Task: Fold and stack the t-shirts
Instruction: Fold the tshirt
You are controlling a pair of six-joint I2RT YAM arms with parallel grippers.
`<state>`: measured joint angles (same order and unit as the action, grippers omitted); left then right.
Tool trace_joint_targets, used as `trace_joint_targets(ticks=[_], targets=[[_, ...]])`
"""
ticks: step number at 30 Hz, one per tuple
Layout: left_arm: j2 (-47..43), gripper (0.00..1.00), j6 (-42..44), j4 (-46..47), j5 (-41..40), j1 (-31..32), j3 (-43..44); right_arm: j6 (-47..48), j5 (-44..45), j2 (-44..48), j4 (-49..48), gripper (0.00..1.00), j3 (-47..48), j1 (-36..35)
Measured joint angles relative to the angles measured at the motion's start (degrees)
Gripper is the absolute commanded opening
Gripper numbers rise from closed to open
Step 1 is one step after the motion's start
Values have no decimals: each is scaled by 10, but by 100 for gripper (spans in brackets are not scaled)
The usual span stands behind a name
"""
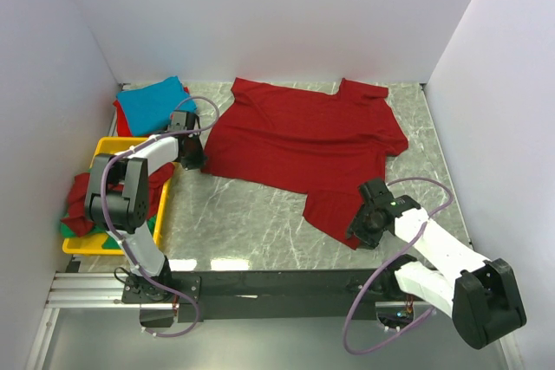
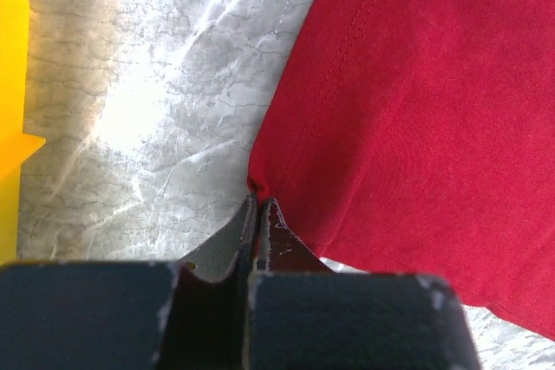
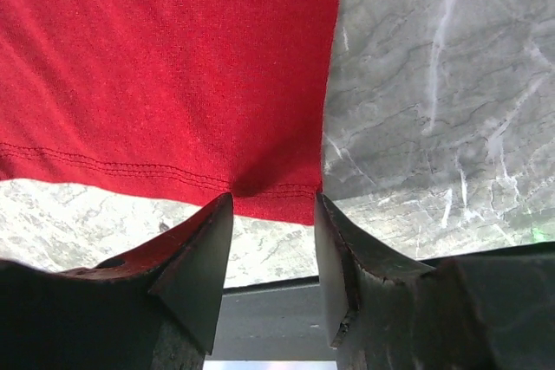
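On the marble table [image 1: 251, 214], centre to far right: dark red t-shirt [image 1: 303, 149] spread flat, neck opening toward the right, sleeves out to the far and near sides. Its hem runs along the left side, slanting from near to far.

Left gripper [image 2: 257, 204]: fingers pressed together on the shirt's near hem corner. In the left wrist view I see the cloth gather to a point right where the tips meet, with bare table to the left of it. From the top view, the left arm reaches out over the yellow tray [image 1: 113, 244] to get there.

Right gripper [image 3: 273, 201]: fingers apart, one on each side of a corner of the shirt's near sleeve. In the right wrist view the stitched sleeve edge sits in the gap between them and puckers slightly by the left finger. I cannot tell whether the tips touch the cloth.

Far left corner: turquoise t-shirt [image 1: 154, 103], folded, lying flat, with a sliver of red showing under its left edge.

Yellow tray, at the left table edge: a crumpled red t-shirt [image 1: 87, 197] in a heap, a green t-shirt [image 1: 68, 230] poking out beneath it at the near left.
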<state>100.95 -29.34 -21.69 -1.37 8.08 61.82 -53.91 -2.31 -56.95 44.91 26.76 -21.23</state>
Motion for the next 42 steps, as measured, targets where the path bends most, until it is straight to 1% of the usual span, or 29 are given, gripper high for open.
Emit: trace_joint_targets(ticks=[10, 15, 19, 20, 21, 22, 25, 29, 32, 42], targets=[[-10, 1, 0, 2, 2, -6, 0, -5, 11, 15, 11, 48, -10, -3], [-10, 1, 0, 3, 5, -7, 0, -9, 13, 21, 13, 44, -17, -5], [-10, 1, 2, 3, 7, -7, 0, -12, 12, 21, 10, 34, -19, -7], [-10, 1, 2, 3, 7, -7, 0, -11, 12, 20, 9, 27, -19, -8], [-10, 1, 2, 3, 7, -7, 0, -10, 12, 19, 8, 23, -20, -8], [-10, 1, 2, 3, 8, -7, 0, -11, 12, 15, 7, 15, -20, -8], [-10, 1, 2, 4, 10, -8, 0, -8, 9, 3, 2, 0, -16, -10], [-11, 1, 2, 4, 11, -8, 0, 1, 9, -12, 6, 0, -5, -15], [-18, 1, 3, 3, 11, -9, -1, 9, 13, -9, 33, 0, 5, -19], [-69, 1, 13, -6, 11, -12, -21, 21, 8, 57, 128, 0, 40, -24]])
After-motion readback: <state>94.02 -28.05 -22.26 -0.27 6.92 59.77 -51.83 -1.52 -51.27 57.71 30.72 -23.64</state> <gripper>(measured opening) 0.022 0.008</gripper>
